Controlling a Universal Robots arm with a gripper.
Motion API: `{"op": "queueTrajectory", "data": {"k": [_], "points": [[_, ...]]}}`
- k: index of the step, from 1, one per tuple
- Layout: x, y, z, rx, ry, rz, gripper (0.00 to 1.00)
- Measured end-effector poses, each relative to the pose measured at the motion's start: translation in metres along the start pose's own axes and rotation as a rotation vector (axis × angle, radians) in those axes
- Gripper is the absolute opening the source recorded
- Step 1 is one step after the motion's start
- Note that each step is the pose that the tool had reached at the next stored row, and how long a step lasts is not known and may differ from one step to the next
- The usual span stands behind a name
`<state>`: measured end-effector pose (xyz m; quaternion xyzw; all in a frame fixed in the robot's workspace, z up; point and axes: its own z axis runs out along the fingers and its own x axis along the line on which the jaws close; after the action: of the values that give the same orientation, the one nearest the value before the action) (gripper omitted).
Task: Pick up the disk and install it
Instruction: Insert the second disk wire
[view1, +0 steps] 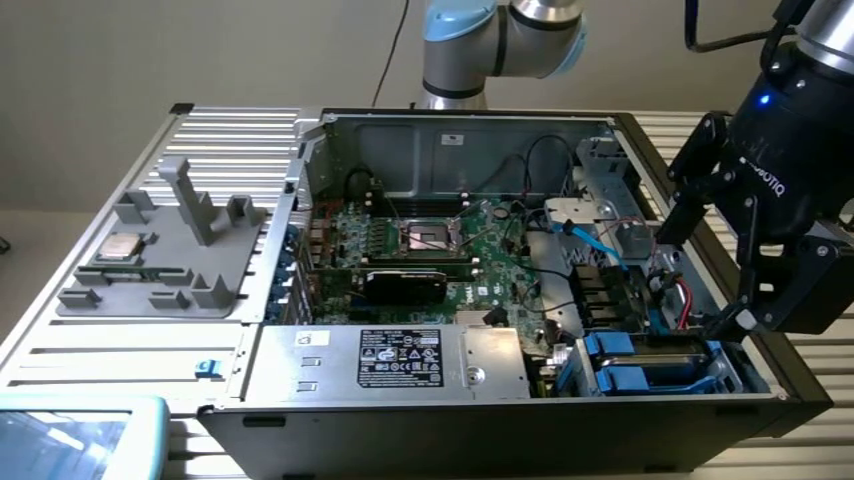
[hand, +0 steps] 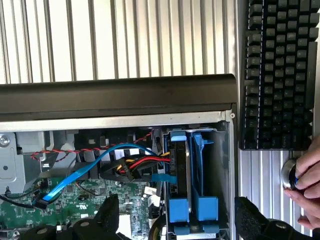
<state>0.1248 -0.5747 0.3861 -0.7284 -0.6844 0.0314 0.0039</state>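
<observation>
The disk shows glossy blue plastic rails; the computer case is bare matt metal; the table is ribbed, brushed aluminium.

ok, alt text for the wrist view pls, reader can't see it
Open gripper poised over the disk, which stands on edge in its blue rails inside the drive bay of an open computer case. Blue and red cables cross a green motherboard; a keyboard and a person's hand lie outside the case.
</observation>
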Motion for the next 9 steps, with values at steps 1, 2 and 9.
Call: {"op": "queueTrajectory", "data": {"k": [1, 2, 9], "points": [[0.0, 0.0, 0.0, 0.0, 0.0001, 0.0, 0.99], [0.0, -0.0001, 0.0, 0.0, 0.0, 0.0, 0.99], [0.0, -0.0001, -0.0001, 0.0, -0.0001, 0.0, 0.99]]}}
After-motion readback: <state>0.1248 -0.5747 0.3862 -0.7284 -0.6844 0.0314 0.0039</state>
